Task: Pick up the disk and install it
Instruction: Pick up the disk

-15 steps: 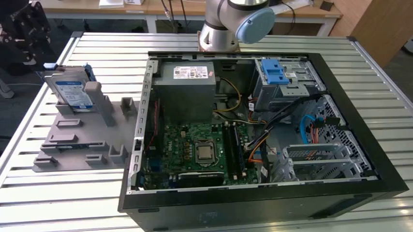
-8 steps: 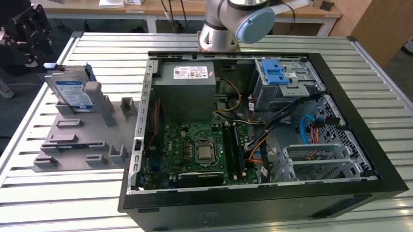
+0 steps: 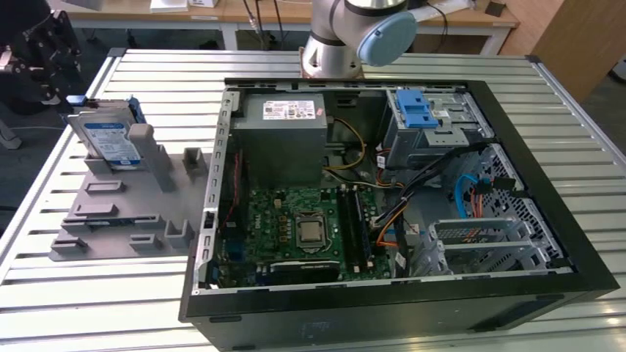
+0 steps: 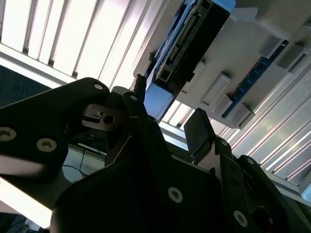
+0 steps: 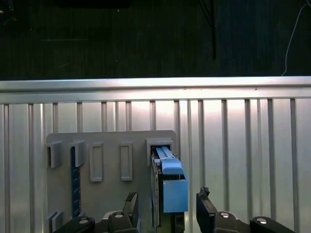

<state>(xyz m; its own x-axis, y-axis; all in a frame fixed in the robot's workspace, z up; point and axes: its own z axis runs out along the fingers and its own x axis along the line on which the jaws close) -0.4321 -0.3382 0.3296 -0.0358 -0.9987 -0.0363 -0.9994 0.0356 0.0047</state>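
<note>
a: black gripper (image 5: 167, 201) hangs spread open, fingers (image 5: 206, 209) flanking the silver-metal rectangular disk (image 5: 171, 187) with blue rails, not gripping.
b: disk's upright in its grey plastic rack (image 5: 109, 199) on the slatted aluminium table (image 5: 243, 145).

open PC case (image 3: 391, 308) on slatted table (image 3: 98, 308) | grey fixture plate (image 3: 127, 213) beside | mobo (image 3: 284, 213) inside

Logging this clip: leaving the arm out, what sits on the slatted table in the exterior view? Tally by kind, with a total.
disk: 1
grey holder tray: 1
open computer case: 1
memory stick: 1
Total: 4
</note>
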